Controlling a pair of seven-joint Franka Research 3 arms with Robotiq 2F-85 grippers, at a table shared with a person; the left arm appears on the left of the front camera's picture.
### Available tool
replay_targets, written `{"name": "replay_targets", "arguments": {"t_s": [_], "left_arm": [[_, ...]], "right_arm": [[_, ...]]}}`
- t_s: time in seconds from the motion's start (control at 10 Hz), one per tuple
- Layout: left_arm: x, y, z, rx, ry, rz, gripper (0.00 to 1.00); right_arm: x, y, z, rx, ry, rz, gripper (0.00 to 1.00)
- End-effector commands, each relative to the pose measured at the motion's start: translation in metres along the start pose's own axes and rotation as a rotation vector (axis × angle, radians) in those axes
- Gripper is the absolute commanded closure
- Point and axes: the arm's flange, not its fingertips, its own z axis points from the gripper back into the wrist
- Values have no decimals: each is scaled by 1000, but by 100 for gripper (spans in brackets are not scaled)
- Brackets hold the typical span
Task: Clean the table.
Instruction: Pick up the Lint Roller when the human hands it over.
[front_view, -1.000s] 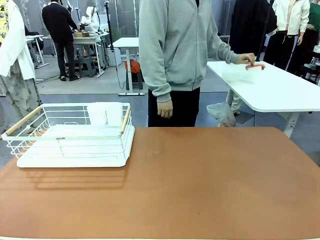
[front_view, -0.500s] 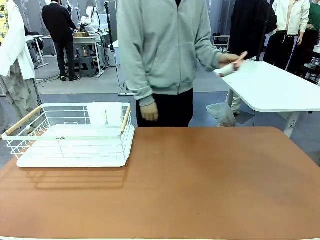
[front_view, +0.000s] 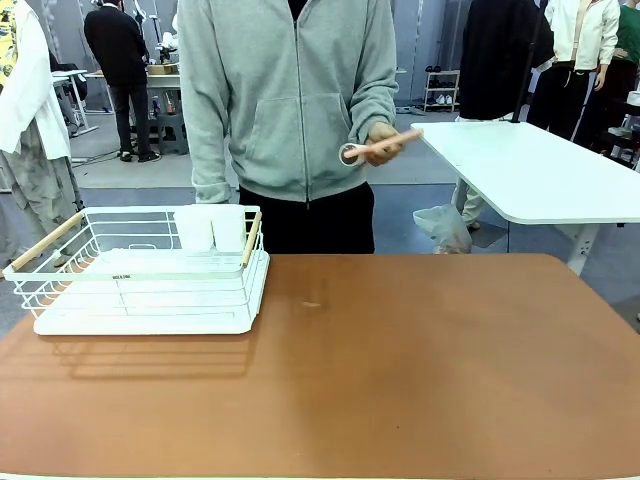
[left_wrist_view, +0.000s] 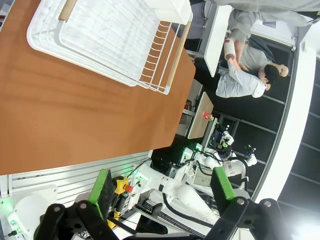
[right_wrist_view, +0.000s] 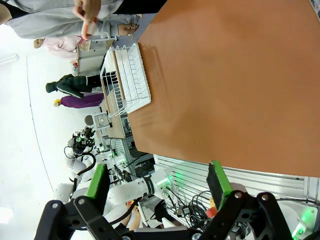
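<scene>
Across the table (front_view: 430, 370) a hand (front_view: 383, 135) holds a roller (front_view: 354, 153), nearer the right gripper (right_wrist_view: 158, 185) than the left gripper (left_wrist_view: 162, 187); both have fingers apart.

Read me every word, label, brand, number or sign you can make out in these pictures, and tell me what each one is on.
small dark label on the front rail of the white wire dish rack: there is print on it, but it is too small to read.
reddish-brown matte tabletop: no print on it.
Nothing else in these views can be read as text.
</scene>
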Motion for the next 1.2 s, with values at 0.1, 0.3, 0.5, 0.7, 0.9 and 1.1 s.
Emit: {"name": "replay_targets", "arguments": {"t_s": [0.1,0.3,0.5,0.7,0.9,1.1], "left_arm": [[-2,1,2,-5,4,-11,0],[-2,1,2,-5,4,-11,0],[-2,1,2,-5,4,-11,0],[-2,1,2,-5,4,-11,0],[-2,1,2,-5,4,-11,0],[-2,1,2,-5,4,-11,0]], "right_arm": [[0,2,2,11,-5,7,0],[0,2,2,11,-5,7,0],[0,2,2,11,-5,7,0],[0,2,2,11,-5,7,0],[0,2,2,11,-5,7,0],[0,2,2,11,-5,7,0]]}}
